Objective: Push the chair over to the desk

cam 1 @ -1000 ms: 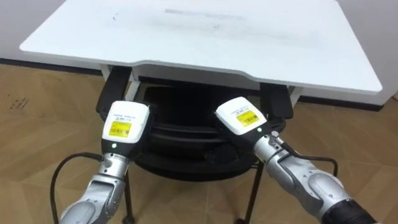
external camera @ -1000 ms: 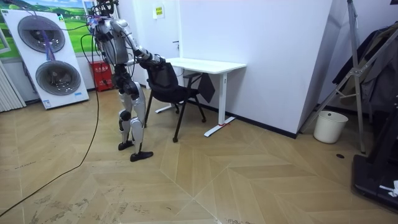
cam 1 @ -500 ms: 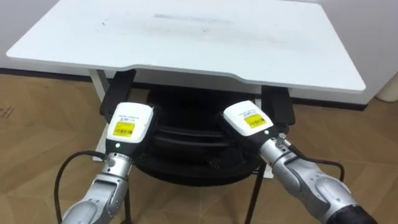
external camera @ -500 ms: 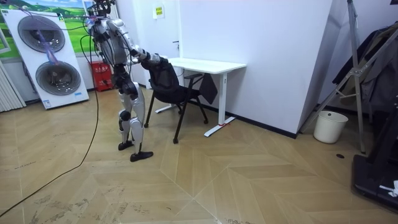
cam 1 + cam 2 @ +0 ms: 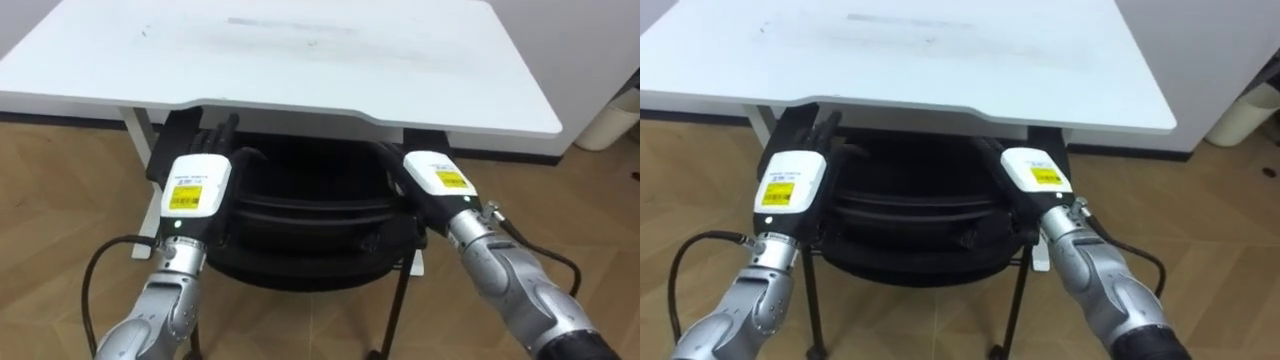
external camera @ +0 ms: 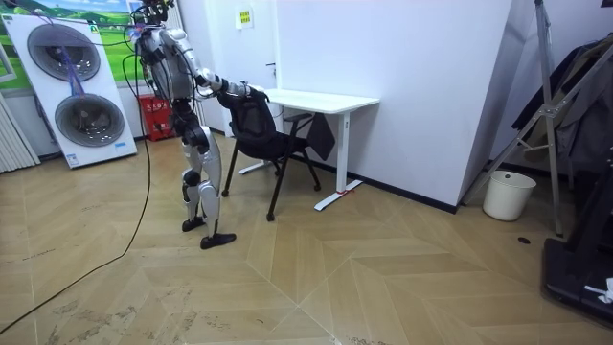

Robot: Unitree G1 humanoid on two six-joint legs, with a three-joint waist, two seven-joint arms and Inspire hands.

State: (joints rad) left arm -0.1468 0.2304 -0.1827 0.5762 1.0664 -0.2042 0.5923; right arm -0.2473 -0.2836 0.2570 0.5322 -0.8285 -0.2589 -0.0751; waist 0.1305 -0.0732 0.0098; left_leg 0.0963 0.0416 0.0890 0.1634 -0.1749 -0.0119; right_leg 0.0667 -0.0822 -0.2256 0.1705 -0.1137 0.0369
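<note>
The chair (image 5: 300, 240) sits mid-frame, half under the desk (image 5: 300, 60), our left hand (image 5: 196, 185) and right hand (image 5: 438, 180) flat against its backrest (image 5: 310, 200), fingers straight, gripping nothing — a light, stiff frame on thin legs, we judge, best pushed evenly at the backrest's two ends.

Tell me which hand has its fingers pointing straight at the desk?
The left hand: its fingers stick straight up from the chair back towards the desk edge. The right hand slants inward across the chair.
</note>
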